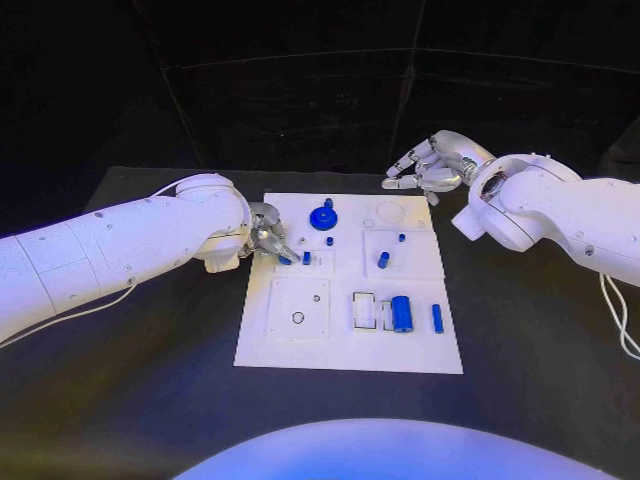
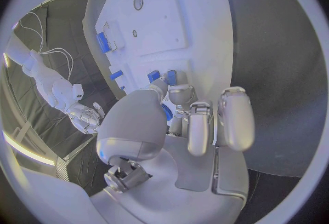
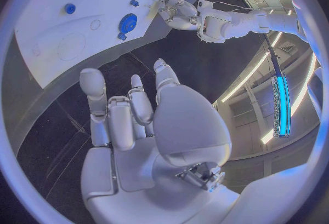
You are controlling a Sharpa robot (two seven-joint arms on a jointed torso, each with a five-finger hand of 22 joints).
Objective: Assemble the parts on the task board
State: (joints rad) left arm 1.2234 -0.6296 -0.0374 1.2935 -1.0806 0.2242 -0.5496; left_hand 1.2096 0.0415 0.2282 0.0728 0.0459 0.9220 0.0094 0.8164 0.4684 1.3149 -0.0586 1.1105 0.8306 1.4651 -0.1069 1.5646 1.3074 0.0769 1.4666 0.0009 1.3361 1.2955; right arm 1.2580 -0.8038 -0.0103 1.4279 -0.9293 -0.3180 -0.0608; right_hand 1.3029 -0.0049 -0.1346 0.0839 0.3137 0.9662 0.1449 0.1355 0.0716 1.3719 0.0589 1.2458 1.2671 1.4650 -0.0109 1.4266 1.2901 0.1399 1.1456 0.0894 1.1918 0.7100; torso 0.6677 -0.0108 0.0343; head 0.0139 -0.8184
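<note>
Where the white task board [image 1: 346, 345] lies flat in the middle of the black table [image 1: 147, 400], we record a smooth rectangular plate divided into shallow square panels. On it we list small blue parts: a round knob-like piece [image 1: 323, 215] near the far edge, a short peg [image 1: 384, 260] in the right middle panel, a thick cylinder [image 1: 401, 313] lying in a rectangular recess in the near right panel, and a slim pin [image 1: 437, 318] just beside it.

The left hand [image 1: 270, 240], silver and jointed, rests at the board's left edge with its fingers drawn together; its fingertips [image 2: 180, 92] pinch a small blue part [image 2: 169, 76] just above the board surface.

The right hand [image 1: 430, 165] hovers beyond the board's far right corner, over bare table. We see its fingers [image 3: 113, 112] loosely spread and holding nothing.
</note>
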